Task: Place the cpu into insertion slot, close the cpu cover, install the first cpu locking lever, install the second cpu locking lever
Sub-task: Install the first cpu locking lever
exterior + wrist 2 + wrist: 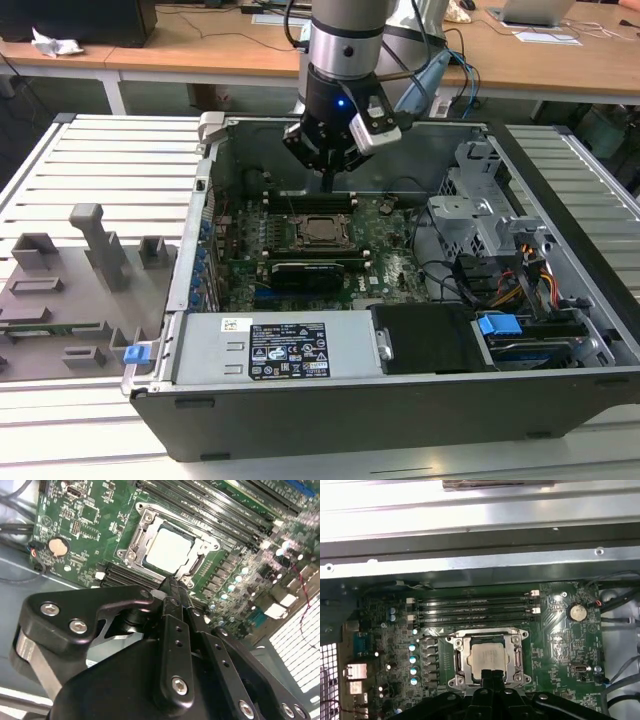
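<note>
The gripper [328,183] hangs over the open computer case [560,300] in the upper middle of the exterior view, its jaws pressed together and holding nothing. The cpu [169,550] sits in its socket on the green motherboard [560,645], with the cpu cover [145,517] closed down around it, just beyond the fingertips [172,587].

Cpu [487,660] seated flat — cpu cover [516,658] closed (silvery).

Bright overhead glare on case wall [480,510], dim, soft board [560,645].
</note>
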`<act>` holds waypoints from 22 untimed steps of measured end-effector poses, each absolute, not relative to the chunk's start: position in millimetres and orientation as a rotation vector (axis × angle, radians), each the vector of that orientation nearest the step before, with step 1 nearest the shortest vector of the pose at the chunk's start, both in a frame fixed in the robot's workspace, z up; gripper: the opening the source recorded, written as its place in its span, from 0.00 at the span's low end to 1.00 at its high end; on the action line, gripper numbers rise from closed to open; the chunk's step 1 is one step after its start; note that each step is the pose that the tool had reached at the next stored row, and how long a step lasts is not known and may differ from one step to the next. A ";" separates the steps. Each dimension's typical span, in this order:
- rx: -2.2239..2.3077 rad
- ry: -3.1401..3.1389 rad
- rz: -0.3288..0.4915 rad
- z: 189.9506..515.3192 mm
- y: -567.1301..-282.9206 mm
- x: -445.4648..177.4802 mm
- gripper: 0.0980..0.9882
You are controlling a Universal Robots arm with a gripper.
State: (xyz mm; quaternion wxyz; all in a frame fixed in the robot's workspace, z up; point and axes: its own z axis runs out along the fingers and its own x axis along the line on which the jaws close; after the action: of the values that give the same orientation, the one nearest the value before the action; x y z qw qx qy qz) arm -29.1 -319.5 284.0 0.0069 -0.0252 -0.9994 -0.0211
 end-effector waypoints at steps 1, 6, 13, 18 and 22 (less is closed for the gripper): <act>-0.043 -3.126 -0.066 283.9 -319.5 -29.2 0.01; 0.051 -3.125 -0.065 282.8 -319.5 -34.4 0.01; 0.051 -3.130 -0.065 277.4 -318.9 -79.4 0.01; 0.051 -3.131 -0.065 272.1 -318.4 -87.3 0.01; 0.051 -3.131 -0.065 269.6 -317.0 -96.4 0.01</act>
State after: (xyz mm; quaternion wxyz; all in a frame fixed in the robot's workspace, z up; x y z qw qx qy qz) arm -96.4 -317.0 269.6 0.0049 0.0162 -0.9996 -0.0209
